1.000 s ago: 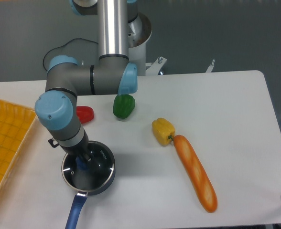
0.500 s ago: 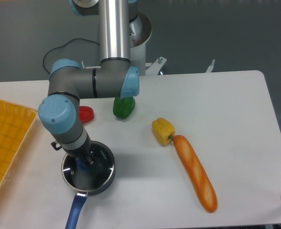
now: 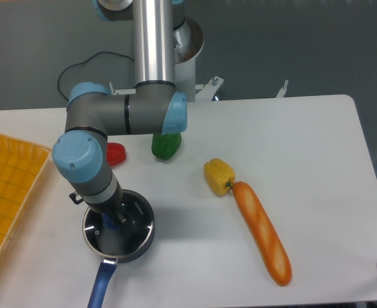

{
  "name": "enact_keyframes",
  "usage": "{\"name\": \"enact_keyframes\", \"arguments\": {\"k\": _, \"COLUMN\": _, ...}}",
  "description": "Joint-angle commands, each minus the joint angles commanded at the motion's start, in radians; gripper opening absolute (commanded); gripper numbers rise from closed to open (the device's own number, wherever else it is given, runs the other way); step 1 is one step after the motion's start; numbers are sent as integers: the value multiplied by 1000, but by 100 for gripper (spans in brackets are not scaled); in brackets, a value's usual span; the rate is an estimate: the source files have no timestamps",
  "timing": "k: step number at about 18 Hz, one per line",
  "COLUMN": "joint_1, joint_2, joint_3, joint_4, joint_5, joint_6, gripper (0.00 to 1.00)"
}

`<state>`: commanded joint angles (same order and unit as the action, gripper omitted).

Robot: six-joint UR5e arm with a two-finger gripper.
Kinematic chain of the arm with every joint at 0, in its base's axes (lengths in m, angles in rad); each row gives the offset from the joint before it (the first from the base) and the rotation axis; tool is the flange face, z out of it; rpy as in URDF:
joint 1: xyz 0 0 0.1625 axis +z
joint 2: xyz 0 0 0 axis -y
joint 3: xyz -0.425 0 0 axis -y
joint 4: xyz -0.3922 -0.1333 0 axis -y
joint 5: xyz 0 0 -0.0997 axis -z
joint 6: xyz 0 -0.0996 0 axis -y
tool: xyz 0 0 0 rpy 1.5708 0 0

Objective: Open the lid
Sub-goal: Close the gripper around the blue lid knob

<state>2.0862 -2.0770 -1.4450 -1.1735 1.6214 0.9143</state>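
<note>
On a white counter [image 3: 304, 147], a grey and light-blue robot arm [image 3: 105, 122] reaches down over a dark blue saucepan [image 3: 118, 226] near the front left edge. The glass lid [image 3: 125, 229] sits flat on the saucepan, metal rim matching the pan's. The gripper [image 3: 113, 220] stands at the lid's blue knob [image 3: 109, 222] (jaws mostly hidden; grip cannot be told).

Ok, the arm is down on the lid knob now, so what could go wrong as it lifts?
The jaws are hidden behind the wrist, so the grip on the lid knob is unconfirmed; it may slip. If the lid sticks, the saucepan could tilt or drag. Swinging the lid away could knock the red pepper.
</note>
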Motion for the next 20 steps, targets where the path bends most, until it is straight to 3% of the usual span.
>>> {"name": "enact_keyframes", "arguments": {"k": 13, "joint_1": -5, "joint_2": -11, "joint_3": 3, "joint_4": 2, "joint_5": -2, "joint_6": 6, "gripper": 100}}
{"name": "enact_keyframes", "arguments": {"k": 20, "joint_1": -5, "joint_2": -11, "joint_3": 3, "joint_4": 2, "joint_5": -2, "joint_6": 6, "gripper": 83}}
